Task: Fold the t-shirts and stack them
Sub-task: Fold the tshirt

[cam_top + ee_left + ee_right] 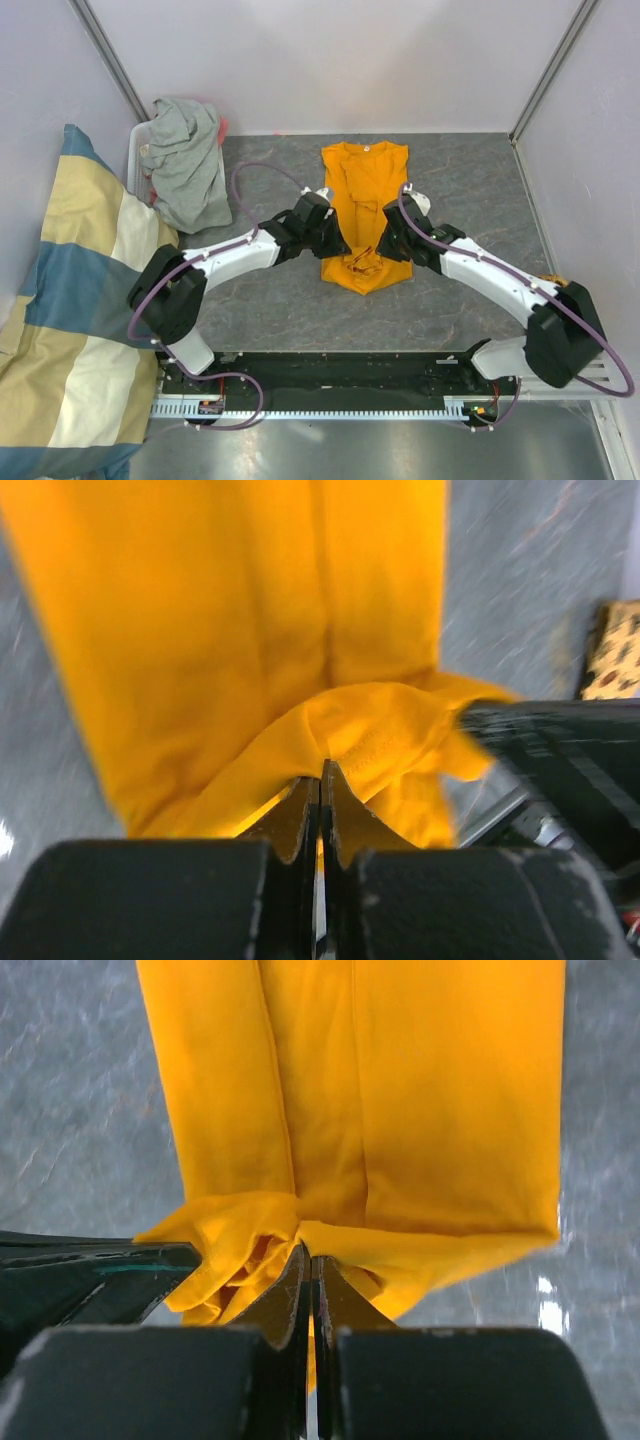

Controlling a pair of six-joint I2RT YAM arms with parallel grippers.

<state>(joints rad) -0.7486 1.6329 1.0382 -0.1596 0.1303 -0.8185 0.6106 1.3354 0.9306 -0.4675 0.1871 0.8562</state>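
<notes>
Orange t-shirt [364, 195]: mid-table, collar at the far end, sides already turned in to make 1 long strip. Near hem bunched and raised off the table [470, 190].

Left gripper [320, 780]: jaws pressed together on the hem's left part. Right gripper [306, 1260]: likewise clamped on the right part. Likely reason for the 2 pinches side by side: to carry the hem level toward the collar and halve the strip.

Grey t-shirt [185, 165]: crumpled, draped over a white bin [135, 150] at the far left, untouched, well apart from the orange one. Cream-and-blue cloth [70, 300] beside it, off the table's left edge.

Hard to read: both wrists cover the hem corners from above; how many layers each pinch holds cannot be told; the left wrist view is blurred.
</notes>
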